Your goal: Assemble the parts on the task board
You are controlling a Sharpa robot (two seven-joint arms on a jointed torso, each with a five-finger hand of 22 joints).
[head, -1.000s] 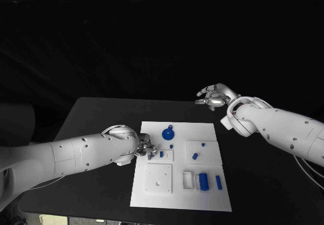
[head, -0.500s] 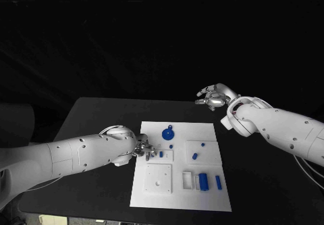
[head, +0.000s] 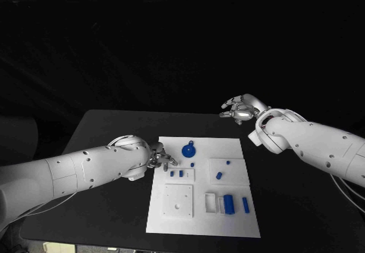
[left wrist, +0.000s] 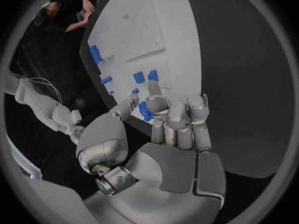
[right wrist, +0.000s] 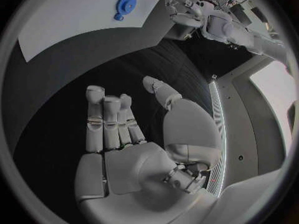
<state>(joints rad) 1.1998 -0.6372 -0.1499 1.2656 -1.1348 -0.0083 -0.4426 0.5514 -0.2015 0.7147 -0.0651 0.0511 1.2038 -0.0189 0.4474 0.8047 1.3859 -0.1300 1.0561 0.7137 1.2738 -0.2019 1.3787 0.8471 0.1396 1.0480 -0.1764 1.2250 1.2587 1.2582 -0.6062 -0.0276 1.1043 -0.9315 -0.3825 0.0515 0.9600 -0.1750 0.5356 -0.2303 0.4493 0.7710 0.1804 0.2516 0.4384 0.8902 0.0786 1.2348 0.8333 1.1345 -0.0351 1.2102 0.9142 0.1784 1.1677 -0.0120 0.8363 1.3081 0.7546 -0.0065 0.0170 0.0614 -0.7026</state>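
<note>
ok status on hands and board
Left hand open, fingers at the board edge. Right hand open, off the board. Blue parts loose. Nothing blocking.

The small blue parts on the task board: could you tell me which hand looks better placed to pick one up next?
Probably the left hand: it hovers open at the task board's edge beside the small blue parts, while the right hand hangs beyond the far edge.

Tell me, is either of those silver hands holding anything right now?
No. The left hand hovers open at the task board's edge; the right hand is open beyond it.
</note>
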